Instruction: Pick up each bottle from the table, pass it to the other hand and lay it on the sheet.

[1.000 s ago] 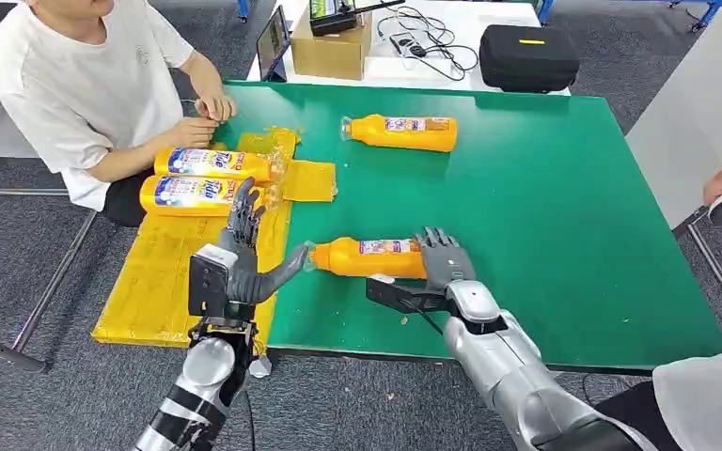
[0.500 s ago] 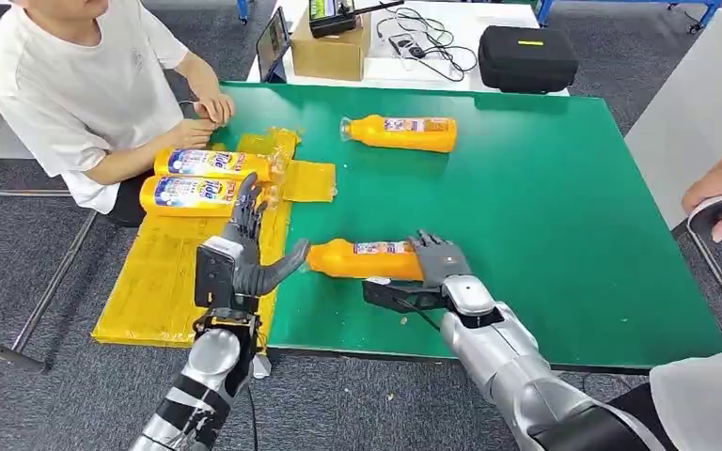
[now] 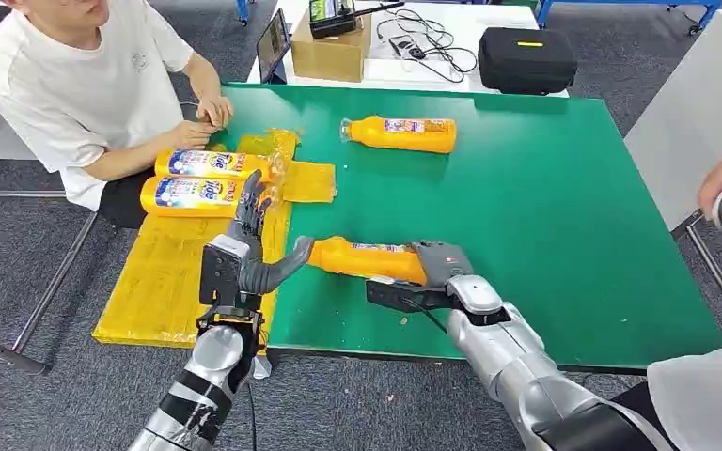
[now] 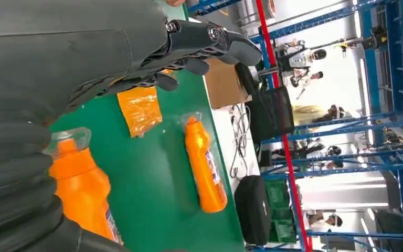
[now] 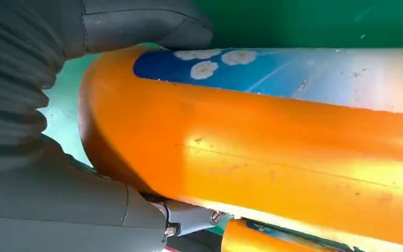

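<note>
While my right hand (image 3: 440, 263) grips the orange bottle (image 3: 367, 258) low over the bench (image 3: 564, 235), my left hand (image 3: 249, 249) waits wide open at its nine o'clock, holding nothing. Next I think my right hand must lift the bottle.

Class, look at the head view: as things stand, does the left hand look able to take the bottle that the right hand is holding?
Probably yes. The right hand holds the near bottle by its base, with the cap end pointing at the left hand, whose fingers are spread beside it. Nothing lies between them on the green table.
</note>
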Tool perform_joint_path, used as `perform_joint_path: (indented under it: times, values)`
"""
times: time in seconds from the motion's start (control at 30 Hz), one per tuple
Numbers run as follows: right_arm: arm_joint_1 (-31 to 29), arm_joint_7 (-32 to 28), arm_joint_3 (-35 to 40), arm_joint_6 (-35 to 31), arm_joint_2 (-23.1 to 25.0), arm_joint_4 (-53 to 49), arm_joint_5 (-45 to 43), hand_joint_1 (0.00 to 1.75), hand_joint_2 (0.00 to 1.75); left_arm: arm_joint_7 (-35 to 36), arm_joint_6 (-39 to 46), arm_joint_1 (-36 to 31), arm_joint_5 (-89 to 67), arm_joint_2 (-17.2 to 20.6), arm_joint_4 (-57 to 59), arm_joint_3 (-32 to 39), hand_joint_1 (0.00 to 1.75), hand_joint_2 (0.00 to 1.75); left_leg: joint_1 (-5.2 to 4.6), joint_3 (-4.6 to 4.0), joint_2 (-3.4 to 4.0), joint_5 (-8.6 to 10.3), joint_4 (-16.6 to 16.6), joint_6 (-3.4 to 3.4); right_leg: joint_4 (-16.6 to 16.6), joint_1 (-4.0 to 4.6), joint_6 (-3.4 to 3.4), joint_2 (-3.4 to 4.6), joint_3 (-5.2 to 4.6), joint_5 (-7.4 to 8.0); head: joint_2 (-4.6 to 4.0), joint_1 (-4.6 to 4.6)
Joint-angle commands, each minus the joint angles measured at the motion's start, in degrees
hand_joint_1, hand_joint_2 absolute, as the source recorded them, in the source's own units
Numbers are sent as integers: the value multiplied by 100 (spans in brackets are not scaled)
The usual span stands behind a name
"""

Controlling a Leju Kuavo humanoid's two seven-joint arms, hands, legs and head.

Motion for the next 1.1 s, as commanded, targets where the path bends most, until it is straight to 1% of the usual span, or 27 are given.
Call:
perform_joint_path:
  times: [0.03,0.17,0.2,0.23,0.27,0.3,0.33,0.37,0.4,0.43,0.47,0.5,0.53,0.57,0.6,0.63,0.7,0.73,0.77,0.8,0.83,0.87,0.93,1.0,1.03,1.07,1.1]
  values:
    - [300,-111,3,106,-138,519,-92,175,175,-5,14,-256,-6,138,465,-144,0,175,9,27,-26,3,-16,-7,-20,11,-14,-33,39,-5,0,0]
    - [300,-111,3,106,-138,519,-92,175,175,-5,14,-256,-6,138,465,-144,0,175,6,28,-16,1,-8,-4,-12,8,-8,-20,35,-4,0,0]
    - [417,-741,-373,69,-119,383,-607,175,175,-54,49,-228,54,133,395,-95,0,175,8,32,-25,3,-13,-6,-18,10,-12,-32,44,-5,0,0]
    - [496,-1087,-618,91,-124,335,-954,175,175,-91,34,-205,163,118,360,-54,0,175,5,33,-17,1,-9,-4,-12,6,-8,-21,40,-4,0,0]
    - [675,-1668,-1053,-71,-82,128,-1530,175,175,-82,-49,-116,553,24,252,119,0,175,9,37,-26,4,-16,-7,-21,11,-13,-33,49,-4,0,0]
    - [851,-2052,-1291,-451,-25,-157,-1882,175,175,-55,-90,24,929,-74,89,285,0,175,11,42,-30,4,-20,-7,-26,13,-14,-37,56,-4,0,0]
    - [1032,-2344,-1499,-865,62,-468,-2206,175,175,-18,-55,175,1176,-125,-60,401,0,175,9,44,-20,0,-14,-5,-20,11,-10,-25,56,-5,0,0]
    - [1239,-2521,-1637,-1247,160,-846,-2517,175,175,-3,51,364,1385,-171,-238,493,0,175,12,52,-20,-1,-20,-7,-28,15,-15,-27,64,-5,0,2]
    - [1454,-2759,-1592,-2514,163,-1329,-2384,175,175,-9,170,522,1640,-252,-374,577,0,175,7,48,2,-7,-12,-5,-15,9,-11,-2,54,-5,0,2]
    - [1587,-2796,-1522,-3118,146,-1562,-2344,175,175,14,145,649,1840,-266,-504,540,0,175,9,48,8,-11,-15,-9,-17,12,-16,1,53,-8,0,0]
    - [1749,-2918,-1607,-3221,109,-1976,-2842,175,175,83,204,823,2164,-302,-683,518,0,175,4,31,6,-10,-7,-6,-5,6,-11,2,39,-8,0,0]
    - [1834,-3070,-1683,-3555,65,-2252,-3087,175,175,-61,317,951,2311,-342,-860,494,0,175,4,22,2,-10,-4,-5,-3,7,-9,-1,33,-8,0,-2]
    - [1874,-3140,-1716,-3687,8,-2422,-3190,175,175,-68,356,1083,2434,-338,-1037,425,0,175,3,11,0,-12,0,-5,3,6,-9,-2,22,-11,0,0]
    - [2030,-3419,-2303,-3687,141,-2863,-3133,175,175,8,316,1212,2656,-357,-1196,359,0,175,2,6,-9,-17,2,-6,7,5,-12,-9,17,-19,0,-4]
    - [2135,-3650,-2723,-3687,254,-3122,-3019,175,175,117,257,1423,2844,-326,-1406,219,0,175,2,-18,-27,-13,4,-3,6,5,-7,-15,0,-17,0,0]
    - [2193,-3776,-2855,-3687,289,-3228,-3084,175,175,138,213,1572,2906,-293,-1511,109,0,175,1,-36,-20,-7,1,-2,5,3,-4,-7,-22,-9,0,-2]
    - [2354,-3988,-3028,-3687,309,-3527,-3294,175,175,199,-177,1934,3173,-190,-1638,-159,0,175,-2,-39,-16,-10,-1,-1,4,-1,-3,-3,-25,-11,0,2]
    - [2407,-4025,-2998,-3687,294,-3602,-3428,175,175,156,-280,2037,3206,-146,-1628,-251,0,175,0,-21,-9,-24,-1,-3,3,2,-8,0,-8,-23,0,0]
    - [2440,-3978,-2824,-3687,214,-3638,-3651,175,175,81,-462,2126,3243,-70,-1585,-402,0,175,-2,-38,-16,-12,-4,-1,0,-1,-5,-4,-25,-12,0,-2]
    - [2475,-3968,-2732,-3687,182,-3704,-3757,175,175,79,-607,2172,3319,-17,-1541,-508,0,175,-2,-25,-19,-21,-3,-2,1,-1,-9,-11,-11,-22,0,-2]
    - [2480,-3975,-2733,-3687,186,-3709,-3756,175,175,76,-616,2187,3324,-16,-1532,-518,0,175,-2,-39,-28,-18,-3,-3,-1,-1,-2,-16,-22,-19,0,0]
    - [2486,-3980,-2737,-3687,196,-3715,-3750,175,175,60,-632,2209,3330,-17,-1522,-533,0,175,0,-25,-34,-27,-3,-6,-2,1,5,-21,-4,-37,0,0]
    - [2486,-3980,-2737,-3687,196,-3715,-3750,175,175,60,-632,2209,3330,-17,-1522,-533,0,175,-2,-49,-32,-17,-3,0,-3,-3,11,-12,-28,-24,0,0]
    - [2464,-3972,-2673,-3687,211,-3641,-3770,175,175,81,-706,2153,3401,-10,-1485,-531,0,175,-1,-35,-19,-27,-2,-3,-1,-1,5,-5,-18,-29,0,-2]
    - [2472,-3911,-2508,-3607,175,-3627,-3970,175,175,41,-786,2184,3419,8,-1476,-583,0,175,0,-48,-24,-20,-2,-3,-3,1,8,-9,-31,-23,0,0]
    - [2469,-3886,-2331,-3573,110,-3609,-4051,175,175,5,-828,2188,3420,10,-1474,-619,0,175,0,-37,-24,-23,-4,-5,-2,1,4,-12,-22,-27,0,-2]
    - [2405,-3641,-2000,-3334,28,-3475,-4006,175,175,-46,-931,2093,3420,240,-1368,-777,0,175,-3,-47,-24,-17,-5,-2,-3,-3,10,-11,-33,-22,0,-2]
